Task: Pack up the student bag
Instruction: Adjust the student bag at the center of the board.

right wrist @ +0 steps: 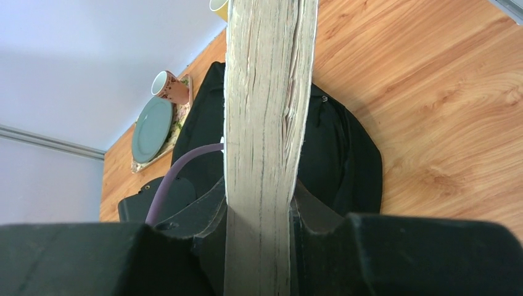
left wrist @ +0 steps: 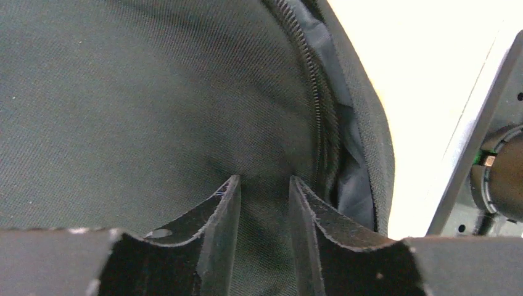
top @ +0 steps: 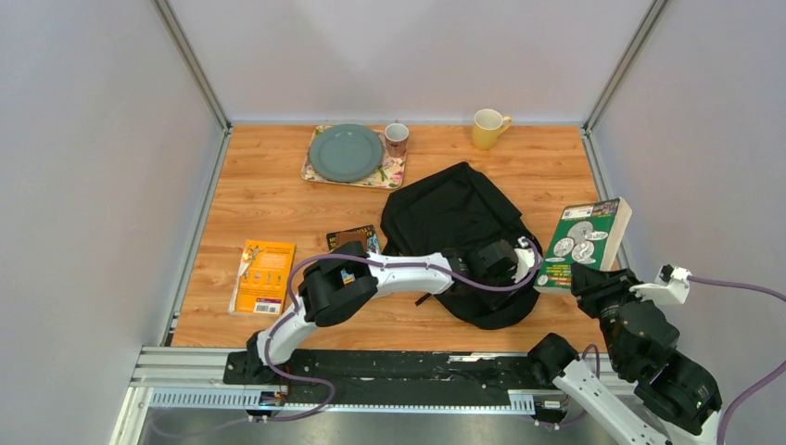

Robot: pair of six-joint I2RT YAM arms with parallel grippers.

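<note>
Reaching rightward with left arm (top: 408,272), left gripper (left wrist: 264,182) angled down, jaws narrowly apart. Clamping thick book (right wrist: 265,92) in right gripper (right wrist: 259,203), right arm (top: 649,343) bent.

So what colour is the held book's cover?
The book is green with white circular pictures; the top external view shows it best.

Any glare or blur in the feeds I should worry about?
Top external: evenly lit and sharp. Left wrist: the background past the student bag washes out white, while the zipper stays sharp. Right wrist: sharp, but the book blocks the centre.
</note>
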